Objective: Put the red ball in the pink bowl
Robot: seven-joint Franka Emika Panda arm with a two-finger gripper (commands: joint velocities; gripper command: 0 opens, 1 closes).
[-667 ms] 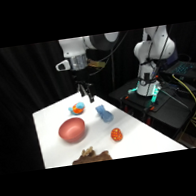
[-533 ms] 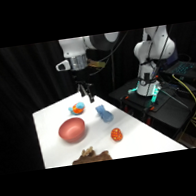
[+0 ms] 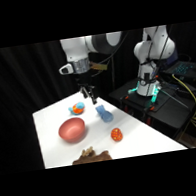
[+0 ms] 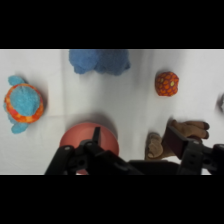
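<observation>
One small red ball (image 4: 166,83), orange-red with pale flecks, lies on the white table (image 3: 141,135), clear of the jaws and untouched. The pink bowl (image 4: 90,137) is half hidden behind the gripper (image 3: 89,93); a brown toy (image 4: 187,132) is partly covered too. The arm hangs upright above the table, jaws fully open, holding nothing.
</observation>
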